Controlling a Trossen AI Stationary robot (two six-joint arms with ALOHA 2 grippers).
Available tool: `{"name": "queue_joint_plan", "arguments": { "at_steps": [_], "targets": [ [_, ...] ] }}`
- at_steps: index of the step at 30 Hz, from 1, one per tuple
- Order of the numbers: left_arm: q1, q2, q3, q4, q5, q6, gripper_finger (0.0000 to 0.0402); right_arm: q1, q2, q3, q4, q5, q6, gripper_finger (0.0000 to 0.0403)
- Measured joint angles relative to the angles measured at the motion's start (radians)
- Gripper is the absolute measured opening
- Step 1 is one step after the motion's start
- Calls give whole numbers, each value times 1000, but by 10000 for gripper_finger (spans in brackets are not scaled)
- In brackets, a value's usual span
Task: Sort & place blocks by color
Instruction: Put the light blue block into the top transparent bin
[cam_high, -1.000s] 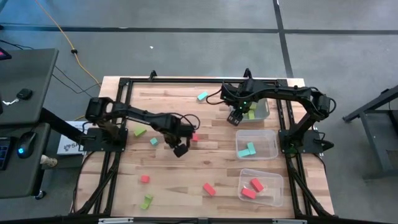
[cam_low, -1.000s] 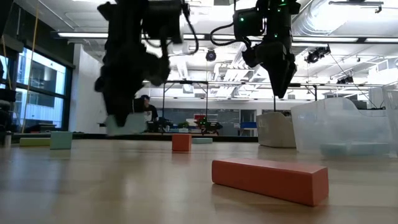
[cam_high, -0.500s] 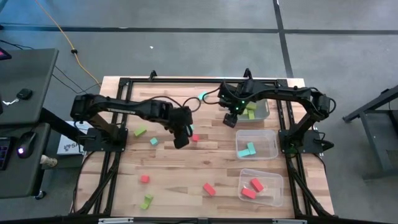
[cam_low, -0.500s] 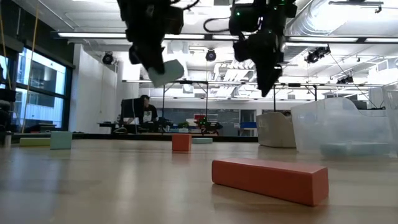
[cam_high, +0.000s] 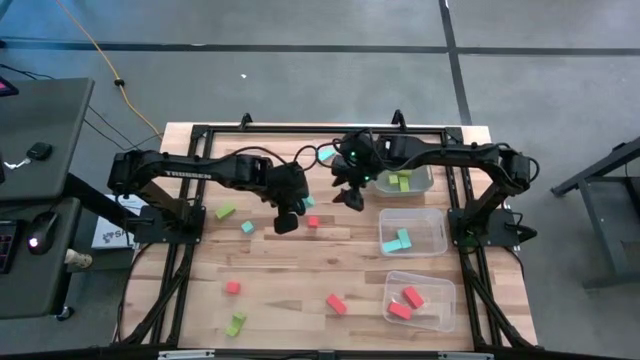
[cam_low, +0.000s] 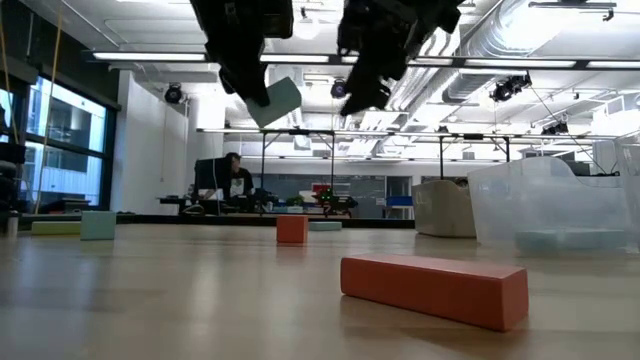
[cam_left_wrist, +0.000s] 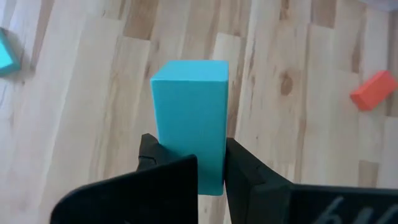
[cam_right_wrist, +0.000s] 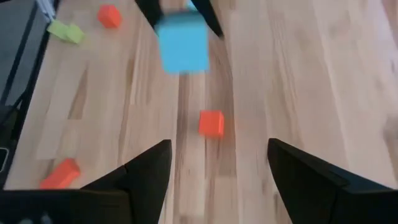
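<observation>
Table (cam_high: 330, 275): a wooden slab top inside a black frame, with both arms reaching in over its far half.
Bins: three clear tubs in a row down the right side. The far bin (cam_high: 425, 183) holds lime green pieces, the middle bin (cam_high: 432, 240) light blue, the near bin (cam_high: 432, 308) red-orange.
Left gripper (cam_high: 287, 220): up in the air over the middle of the table, fingers clamped tight on the light blue block (cam_left_wrist: 189, 127), which stands out past the fingertips, well clear of the wood.
Right gripper (cam_high: 352, 195): just to the right of the left one, also lifted, fingers spread wide with nothing between them. Its own camera looks straight at the carried block.
Loose blocks: a light blue one (cam_high: 326, 155) far centre, another (cam_high: 247, 227) and a lime one (cam_high: 225, 212) on the left, a red-orange cube (cam_high: 313, 221) in the middle, a red-orange cube (cam_high: 233, 287), a red-orange bar (cam_high: 336, 303) and a lime pair (cam_high: 236, 323) near the front.
Step in hand: looks like a mid-air hand-over, the left arm offering the blue block toward the bin side.
Next move: I'd guess the right fingers must line up around the free end of the block and close before the left lets go; then it goes to the middle bin.
</observation>
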Motion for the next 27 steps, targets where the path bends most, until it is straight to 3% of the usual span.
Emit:
{"name": "queue_joint_plan", "arguments": {
  "at_steps": [11,27],
  "targets": [
    [1,0,0,61,0,106,1,52,0,0,156,0,-107,256],
    [25,1,0,171,-8,150,1,56,0,0,190,-11,-29,256]
  ]
}}
